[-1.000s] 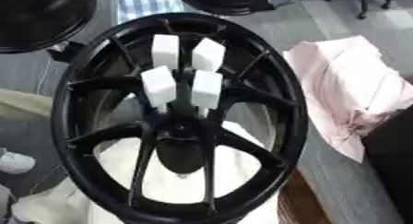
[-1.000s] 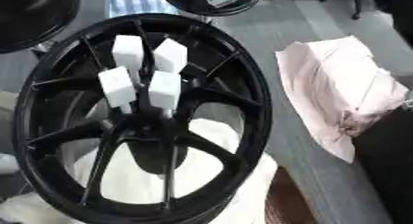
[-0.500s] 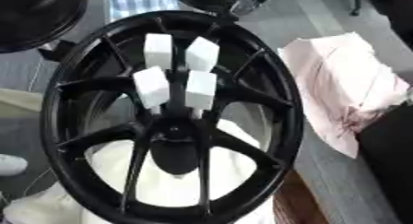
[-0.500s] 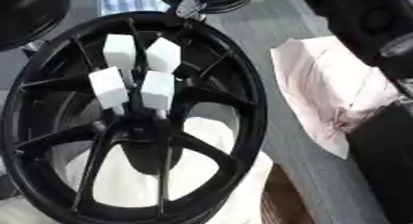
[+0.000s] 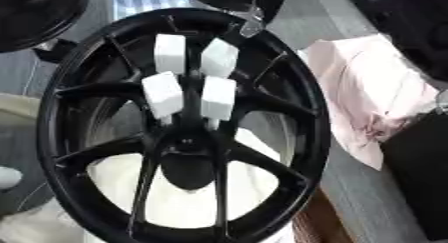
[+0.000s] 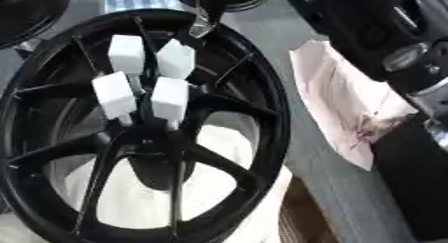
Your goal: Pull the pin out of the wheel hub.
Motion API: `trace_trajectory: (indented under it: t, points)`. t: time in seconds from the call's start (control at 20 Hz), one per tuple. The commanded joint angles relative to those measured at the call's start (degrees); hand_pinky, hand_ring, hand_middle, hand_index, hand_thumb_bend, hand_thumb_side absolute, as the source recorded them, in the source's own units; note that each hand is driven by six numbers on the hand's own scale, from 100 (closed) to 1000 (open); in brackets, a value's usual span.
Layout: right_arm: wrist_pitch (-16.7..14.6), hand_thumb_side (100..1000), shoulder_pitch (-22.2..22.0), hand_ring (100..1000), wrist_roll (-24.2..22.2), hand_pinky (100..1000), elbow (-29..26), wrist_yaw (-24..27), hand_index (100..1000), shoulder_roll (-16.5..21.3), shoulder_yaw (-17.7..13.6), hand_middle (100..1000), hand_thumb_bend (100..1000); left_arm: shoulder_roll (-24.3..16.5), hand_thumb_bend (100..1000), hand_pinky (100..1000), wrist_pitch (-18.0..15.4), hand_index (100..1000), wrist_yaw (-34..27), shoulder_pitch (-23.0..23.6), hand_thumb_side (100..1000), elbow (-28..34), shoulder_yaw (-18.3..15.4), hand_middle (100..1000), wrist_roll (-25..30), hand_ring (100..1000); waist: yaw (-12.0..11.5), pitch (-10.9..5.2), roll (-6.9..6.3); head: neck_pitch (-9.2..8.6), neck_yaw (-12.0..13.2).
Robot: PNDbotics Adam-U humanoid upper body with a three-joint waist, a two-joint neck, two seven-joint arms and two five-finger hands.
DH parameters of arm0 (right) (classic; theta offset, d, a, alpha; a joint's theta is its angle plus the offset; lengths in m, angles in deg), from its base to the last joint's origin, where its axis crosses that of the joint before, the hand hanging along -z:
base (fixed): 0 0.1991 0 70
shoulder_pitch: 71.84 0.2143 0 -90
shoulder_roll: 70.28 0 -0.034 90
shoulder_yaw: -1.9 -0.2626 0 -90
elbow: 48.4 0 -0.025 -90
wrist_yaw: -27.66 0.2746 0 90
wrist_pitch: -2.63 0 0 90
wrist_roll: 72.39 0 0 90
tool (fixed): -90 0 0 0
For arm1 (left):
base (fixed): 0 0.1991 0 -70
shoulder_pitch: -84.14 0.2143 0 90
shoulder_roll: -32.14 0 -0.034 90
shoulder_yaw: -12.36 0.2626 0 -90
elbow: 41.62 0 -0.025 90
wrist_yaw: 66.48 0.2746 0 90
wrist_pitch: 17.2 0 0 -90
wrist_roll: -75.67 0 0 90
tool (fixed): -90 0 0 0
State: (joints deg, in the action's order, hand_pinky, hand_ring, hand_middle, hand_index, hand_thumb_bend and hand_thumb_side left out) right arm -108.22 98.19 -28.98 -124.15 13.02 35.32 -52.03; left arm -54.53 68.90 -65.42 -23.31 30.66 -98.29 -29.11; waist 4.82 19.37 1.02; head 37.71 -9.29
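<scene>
Four white pins (image 5: 217, 98) sit in the hub (image 5: 186, 143) of the black wheel (image 5: 297, 94), all seated, none pulled. Wheel rests on something white; pink cloth (image 5: 372, 94) lies to its right.

Change since a second ago: the whole view has shifted and the pins look unmoved in the hub, so that's head motion. The right arm (image 6: 398, 47) has come in at the upper right, black and silver housing and gripper fingers showing. Fingers visible at the top of both views, but can't tell finger state. Likely the reach is just starting; the extraction is not begun.
</scene>
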Motion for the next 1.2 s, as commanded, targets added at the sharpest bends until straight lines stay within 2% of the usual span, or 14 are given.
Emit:
trace_trajectory:
  t: [0.05,0.25,0.65,1.2]
  points:
    - [-5.0,147,0.8,903,-5.4,932,-1.0,2.7,890,2.8,-0.6,850,420,-1.8,426,664,-0.1,655,0.3,-0.7,755,1.3,0.1,420,0.4,446,-0.1,-0.85,-0.05,-1.08,-0.6]
    - [-3.3,150,0.2,899,-5.4,929,-3.4,5.8,885,4.5,-0.4,842,407,-1.9,425,665,-0.2,655,0.4,-0.8,756,1.4,0.2,420,0.5,447,-0.1,-0.53,0.02,-1.16,-1.0]
    - [-1.0,160,-1.5,898,-5.4,920,-6.9,8.9,883,6.2,1.7,832,392,-1.8,422,666,-0.2,655,0.4,-1.1,756,1.6,0.3,421,0.7,448,-0.5,-0.06,-0.02,-1.27,-2.1]
    - [1.8,164,-2.6,893,-5.4,910,-8.5,11.2,881,6.1,3.5,819,388,-1.6,419,667,-0.1,655,0.1,-1.4,758,1.8,0.4,422,0.9,450,-1.0,0.16,-0.23,-0.69,-2.6]
